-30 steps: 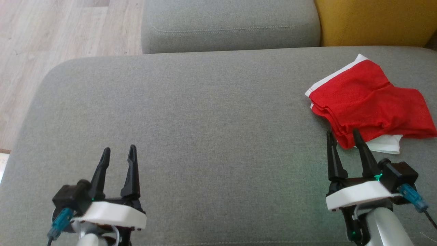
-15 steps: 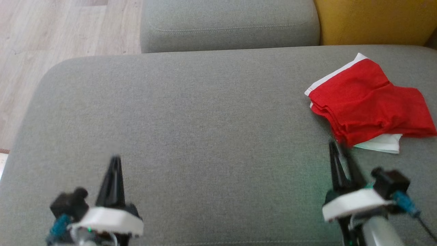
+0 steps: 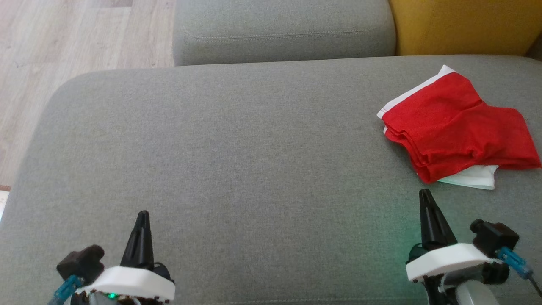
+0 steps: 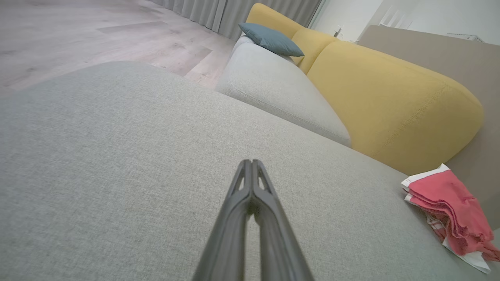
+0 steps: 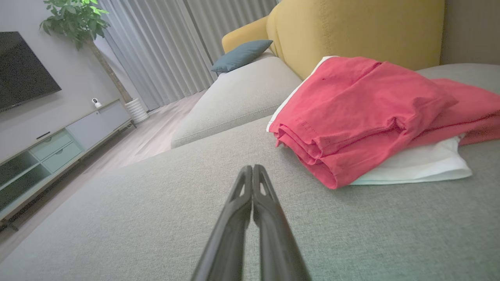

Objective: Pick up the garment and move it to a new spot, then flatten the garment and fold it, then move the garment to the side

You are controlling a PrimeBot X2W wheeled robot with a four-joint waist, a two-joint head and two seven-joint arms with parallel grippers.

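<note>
The red garment [image 3: 457, 127] lies folded on the far right of the grey seat [image 3: 254, 140], so the last step looks done, and the left claw [image 3: 142, 216] and right claw [image 3: 424, 195], by the seat's near edge, are pinched closed on nothing, with probably nothing more to grab.

Left gripper [image 3: 142, 214]: its two long black fingers [image 3: 139, 248] tapered to a point, had narrow slots near the tips, and sat in a white moulded housing [image 3: 131, 283] that carried a small green light [image 3: 111, 295]. Right gripper [image 3: 424, 192]: it was of the same build, on a pale grey forearm [image 3: 474, 293]. Each wrist bore a boxy black camera block [image 3: 493, 237] with a teal-blue plug [image 3: 511, 258] and a thin dark cable.
</note>
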